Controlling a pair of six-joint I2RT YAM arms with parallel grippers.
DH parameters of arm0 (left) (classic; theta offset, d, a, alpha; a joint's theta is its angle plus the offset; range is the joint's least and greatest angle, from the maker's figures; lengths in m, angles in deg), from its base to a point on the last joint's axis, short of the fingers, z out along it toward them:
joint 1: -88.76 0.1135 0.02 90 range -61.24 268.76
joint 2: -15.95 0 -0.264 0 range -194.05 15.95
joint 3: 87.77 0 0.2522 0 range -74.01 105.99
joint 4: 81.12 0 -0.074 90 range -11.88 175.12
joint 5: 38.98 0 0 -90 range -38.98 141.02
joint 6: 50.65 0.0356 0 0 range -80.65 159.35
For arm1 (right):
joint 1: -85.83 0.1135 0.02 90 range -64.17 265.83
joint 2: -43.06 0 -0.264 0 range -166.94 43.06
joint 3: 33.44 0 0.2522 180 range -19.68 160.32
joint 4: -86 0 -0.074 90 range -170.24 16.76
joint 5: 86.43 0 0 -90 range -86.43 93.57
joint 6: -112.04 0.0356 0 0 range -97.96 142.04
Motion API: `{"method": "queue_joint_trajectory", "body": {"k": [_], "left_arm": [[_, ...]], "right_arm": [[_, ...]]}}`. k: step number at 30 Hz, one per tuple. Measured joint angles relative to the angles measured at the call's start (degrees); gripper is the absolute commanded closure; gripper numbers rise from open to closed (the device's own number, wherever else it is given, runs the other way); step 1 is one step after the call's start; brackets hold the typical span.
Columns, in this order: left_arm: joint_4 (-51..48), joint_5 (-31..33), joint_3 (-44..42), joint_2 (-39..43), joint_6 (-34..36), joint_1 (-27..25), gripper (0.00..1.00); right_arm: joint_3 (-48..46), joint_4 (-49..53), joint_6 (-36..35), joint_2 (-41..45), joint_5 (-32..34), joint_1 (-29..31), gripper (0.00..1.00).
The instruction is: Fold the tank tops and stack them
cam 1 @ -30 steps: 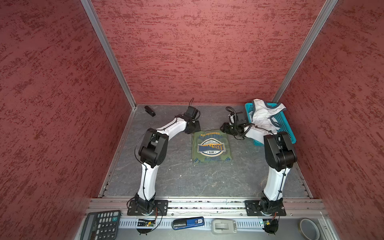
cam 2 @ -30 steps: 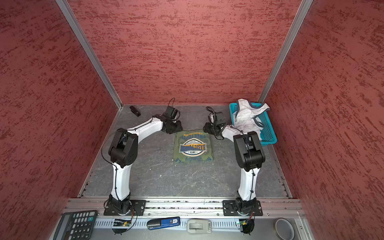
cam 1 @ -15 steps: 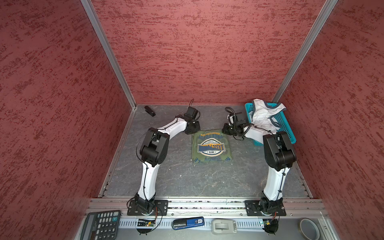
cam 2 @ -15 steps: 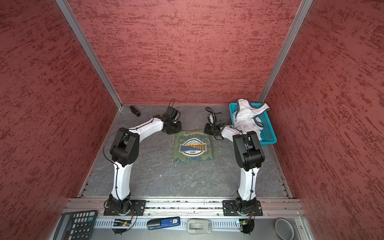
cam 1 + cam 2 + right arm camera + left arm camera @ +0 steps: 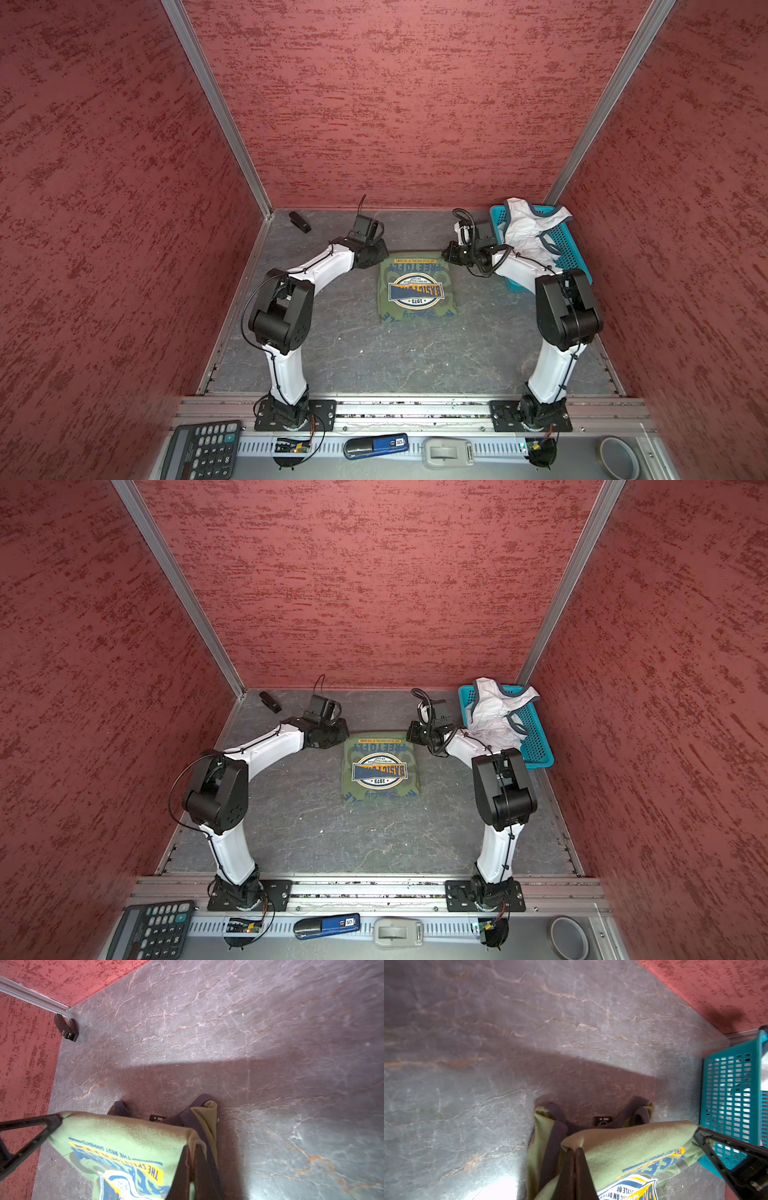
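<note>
Pinching olive tank top (image 5: 415, 291), mid-frame in both top views, at upper-edge corners: left gripper (image 5: 575, 1150) clamped on one corner, right gripper (image 5: 192, 1148) on other. Cloth looks light, limp, sag-prone; grip at corners. White tank top (image 5: 530, 230) crumpled in basket (image 5: 575, 266), upper right.

The right claw (image 5: 192, 1148) pinches one corner of the olive tank top (image 5: 128, 1136), and the left claw (image 5: 54, 1120) holds the opposite corner. A small black object (image 5: 66, 1029) sits on the grey desk (image 5: 249, 1022), well beyond the top.
</note>
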Motion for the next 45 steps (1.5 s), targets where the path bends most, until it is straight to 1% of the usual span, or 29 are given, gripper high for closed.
{"method": "queue_joint_trajectory", "body": {"k": [6, 7, 8, 9, 10, 12, 14, 16, 17, 18, 19, 21, 24, 26, 29, 31, 34, 37, 41, 45], "left_arm": [[1.0, -0.2, 0.8, -4.0, -1.0, 1.2, 1.00], [1.0, -0.3, 1.6, -5.2, -1.1, 1.6, 1.00], [1.0, -0.5, 2.7, -6.9, -1.1, 2.0, 0.98], [1.0, -0.7, 3.7, -8.2, -1.1, 2.3, 0.94], [0.7, -0.9, 5.2, -10.0, -1.1, 2.6, 0.88], [0.3, -0.8, 7.2, -12.6, -0.9, 3.0, 0.74], [-1.0, -0.3, 8.0, -13.4, -1.0, 3.3, 0.63], [-2.8, 1.0, 8.0, -12.8, -0.7, 3.5, 0.51], [-3.7, 2.0, 7.9, -12.1, -0.5, 3.5, 0.46], [-4.7, 3.4, 7.5, -10.9, -0.4, 3.4, 0.42], [-5.6, 4.8, 6.9, -9.2, -0.3, 3.3, 0.41], [-6.8, 6.7, 5.4, -5.2, 0.3, 2.6, 0.40], [-6.5, 6.8, 4.4, 0.4, 0.5, -0.1, 0.40], [-4.9, 5.8, 4.4, 1.8, 0.4, -2.0, 0.40], [-2.6, 3.2, 4.8, 0.2, 0.0, -4.4, 0.41], [-2.0, 1.7, 6.2, -3.5, -0.4, -4.8, 0.41], [-1.2, 0.9, 7.8, -9.1, -0.9, -4.2, 0.41], [-1.2, 0.7, 8.1, -12.8, -1.0, -2.8, 0.42], [-0.3, 0.2, 8.4, -13.5, -1.0, -0.4, 0.42], [0.1, -0.2, 8.2, -13.5, -0.8, 2.2, 0.42]], "right_arm": [[4.6, -0.2, 0.0, -6.0, -0.6, 0.1, 0.98], [5.5, -0.2, 0.0, -7.3, -0.6, 0.1, 0.95], [6.3, -0.2, 0.0, -8.7, -0.6, 0.1, 0.92], [7.0, -0.2, 0.0, -9.9, -0.6, 0.1, 0.87], [7.8, -0.1, -0.1, -11.1, -0.4, 0.1, 0.79], [8.7, 0.5, 0.1, -12.6, 0.5, 0.1, 0.63], [9.5, 2.6, -0.6, -12.9, 2.5, 0.1, 0.48], [10.1, 4.3, -1.3, -12.3, 5.0, 0.1, 0.40], [10.2, 5.1, -1.8, -11.6, 6.1, 0.1, 0.38], [10.0, 6.2, -2.2, -10.4, 7.5, 0.2, 0.37], [9.5, 6.9, -2.8, -8.6, 8.7, 0.3, 0.37], [7.7, 7.5, -3.3, -4.2, 10.1, 0.7, 0.38], [5.6, 7.2, -3.5, 2.1, 9.9, 1.5, 0.42], [5.2, 5.7, -3.4, 3.5, 8.9, 2.5, 0.46], [5.3, 3.4, -2.7, 1.3, 6.4, 3.4, 0.48], [5.7, 2.5, -1.9, -2.2, 4.4, 3.9, 0.49], [7.9, 2.9, -1.4, -8.8, 2.4, 4.1, 0.49], [10.7, 4.9, -1.3, -13.6, 3.0, 3.8, 0.49], [11.5, 5.7, -1.6, -13.8, 5.3, 2.4, 0.49], [10.8, 7.2, -2.2, -12.9, 7.4, 0.0, 0.45]]}}
